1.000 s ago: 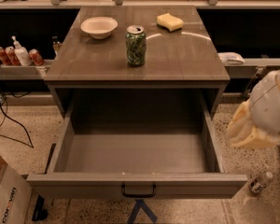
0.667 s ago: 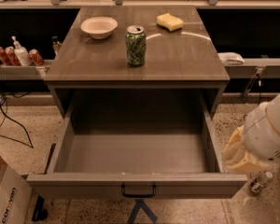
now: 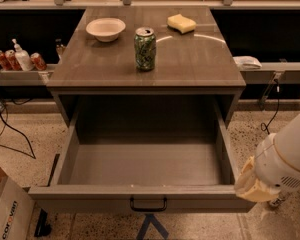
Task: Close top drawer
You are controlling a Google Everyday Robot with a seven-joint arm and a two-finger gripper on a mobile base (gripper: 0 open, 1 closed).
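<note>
The top drawer (image 3: 90, 200) is a wide, deep grey-brown drawer under the table top. It stands pulled far out toward me and its inside is empty. A small dark bail handle (image 3: 148, 204) sits at the centre of its flat front. My arm (image 3: 290, 154) comes in from the right edge, white with a cream-covered end. My gripper (image 3: 251, 188) is at that end, right beside the drawer front's right corner, low down. I cannot tell whether it touches the front.
On the table top (image 3: 200, 59) stand a white bowl (image 3: 105, 29), a green can (image 3: 145, 48) and a yellow sponge (image 3: 181, 23). Bottles and cans (image 3: 17, 60) sit on a left side shelf. A cardboard box (image 3: 7, 214) is at lower left. Cables lie on the speckled floor.
My arm has moved down and to the left, from beside the drawer's right side to its front right corner. The drawer has not moved.
</note>
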